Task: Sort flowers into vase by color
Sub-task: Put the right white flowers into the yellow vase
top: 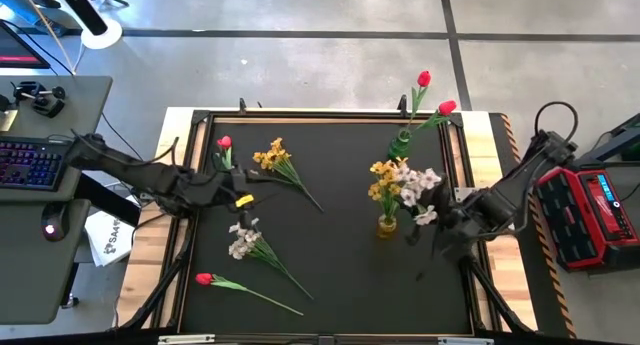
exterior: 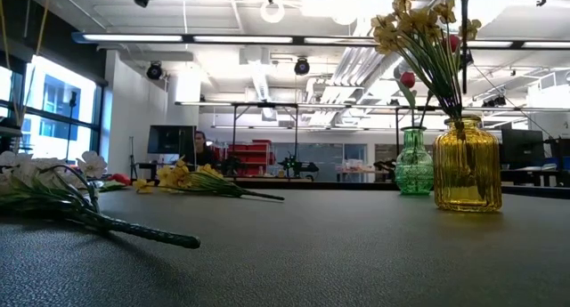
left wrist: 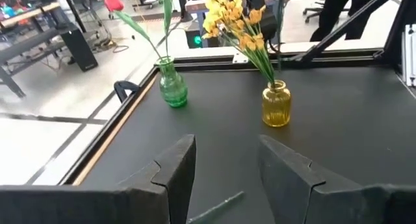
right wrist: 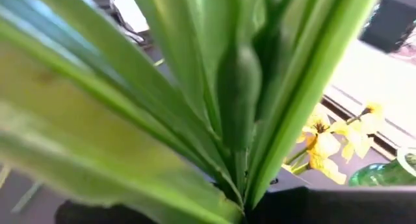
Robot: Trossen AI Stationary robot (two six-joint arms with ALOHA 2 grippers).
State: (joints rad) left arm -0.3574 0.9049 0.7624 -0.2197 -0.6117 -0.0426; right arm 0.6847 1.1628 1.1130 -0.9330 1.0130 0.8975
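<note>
My right gripper (top: 446, 226) is shut on a white flower spray (top: 418, 193), held up beside the yellow vase (top: 387, 225), which holds yellow flowers (top: 384, 177). The green vase (top: 400, 145) holds two red flowers (top: 424, 79). On the mat lie a red flower (top: 224, 143), a yellow one (top: 275, 157), a white one (top: 243, 240) and another red one (top: 205, 279). My left gripper (top: 240, 198) hangs open above the mat's left side, between the lying yellow and white flowers; nothing is between its fingers (left wrist: 224, 178). My right gripper holds the white spray by its green stem (right wrist: 238, 180), low among the long leaves. The leaves fill the wrist view and hide how the fingers meet the stem. The spray is lifted clear of the mat, its blossoms (top: 427, 215) beside the yellow vase's flowers.
The black mat (top: 340, 275) sits in a raised frame on a wooden table. A keyboard desk (top: 40, 165) stands at the left and a red case (top: 590, 210) at the right. Bare mat lies in the middle and near the front edge.
</note>
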